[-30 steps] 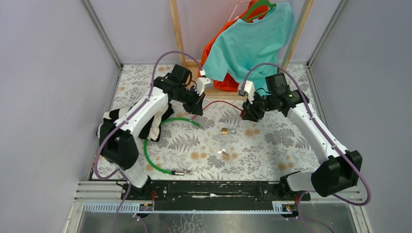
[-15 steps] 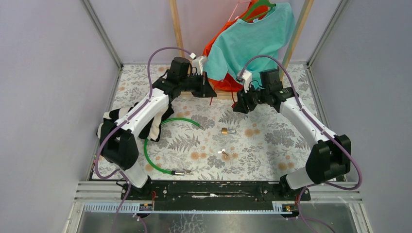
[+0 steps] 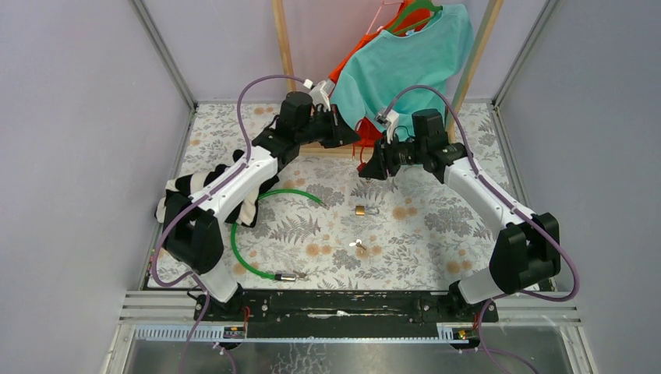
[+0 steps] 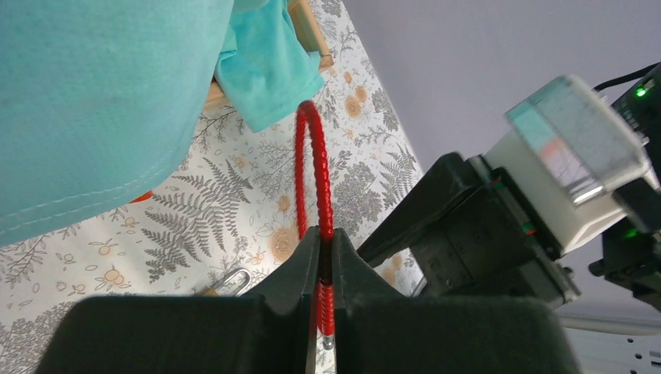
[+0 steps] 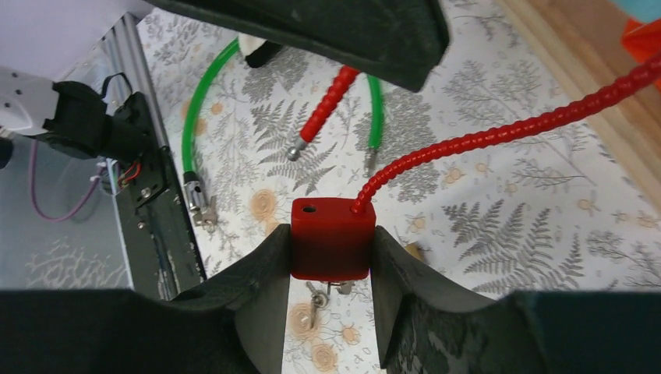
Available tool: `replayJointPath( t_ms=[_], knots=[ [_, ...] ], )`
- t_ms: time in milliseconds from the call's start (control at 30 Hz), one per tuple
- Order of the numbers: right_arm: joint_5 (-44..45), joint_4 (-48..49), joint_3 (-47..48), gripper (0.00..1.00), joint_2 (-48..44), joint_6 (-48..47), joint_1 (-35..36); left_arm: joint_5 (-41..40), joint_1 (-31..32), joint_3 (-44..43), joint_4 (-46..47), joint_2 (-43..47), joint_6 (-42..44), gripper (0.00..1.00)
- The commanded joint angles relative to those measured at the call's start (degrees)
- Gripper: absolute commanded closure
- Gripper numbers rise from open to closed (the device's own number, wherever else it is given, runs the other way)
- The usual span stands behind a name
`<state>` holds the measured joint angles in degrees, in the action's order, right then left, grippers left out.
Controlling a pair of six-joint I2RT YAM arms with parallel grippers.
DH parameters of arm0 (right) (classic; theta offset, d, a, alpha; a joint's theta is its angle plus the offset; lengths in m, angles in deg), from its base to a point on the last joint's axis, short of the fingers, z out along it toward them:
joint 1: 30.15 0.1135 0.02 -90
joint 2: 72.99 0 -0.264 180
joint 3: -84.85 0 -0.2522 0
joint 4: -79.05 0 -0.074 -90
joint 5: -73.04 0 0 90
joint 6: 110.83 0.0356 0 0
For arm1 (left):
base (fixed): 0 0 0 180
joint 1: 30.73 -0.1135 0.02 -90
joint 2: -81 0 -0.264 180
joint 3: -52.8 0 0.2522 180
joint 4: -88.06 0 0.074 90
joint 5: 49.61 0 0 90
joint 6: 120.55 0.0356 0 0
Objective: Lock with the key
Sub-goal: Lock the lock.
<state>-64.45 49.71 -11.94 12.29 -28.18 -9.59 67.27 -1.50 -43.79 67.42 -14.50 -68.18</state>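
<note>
From above, the key [image 3: 359, 246] lies well short of the teal shirt [image 3: 405, 70]; the left wrist shows the left gripper [image 4: 320, 243] clamped on a red cable [image 4: 320, 179] beside that shirt; the right wrist shows the right gripper [image 5: 331, 251] pinching the red lock body [image 5: 331, 232].

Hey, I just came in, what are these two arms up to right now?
They hold a red cable lock between them above the table. The left gripper clamps the red cable near its metal tip; the right gripper grips the red lock body. The tip is not yet in the body. A small key lies on the table, untouched.
</note>
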Motion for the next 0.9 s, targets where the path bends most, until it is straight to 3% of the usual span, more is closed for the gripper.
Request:
replayJointPath(
  t_ms=[0, 433, 867],
  knots=[
    [-8.19, 8.25, -0.60, 1.00, -1.38, 2.54, 1.93, -0.78, 1.92, 1.08, 4.41, -1.40, -2.51, 1.00],
    [-9.57, 11.31, -1.36, 1.00, -2.14, 4.93, 1.98, 1.16, 2.82, 5.28, 6.90, 0.82, -3.96, 1.00],
    [-12.94, 15.98, -6.45, 1.00, -3.91, 6.72, 0.13, 7.29, -0.30, 9.63, 14.69, 3.53, -9.34, 1.00]
  ],
)
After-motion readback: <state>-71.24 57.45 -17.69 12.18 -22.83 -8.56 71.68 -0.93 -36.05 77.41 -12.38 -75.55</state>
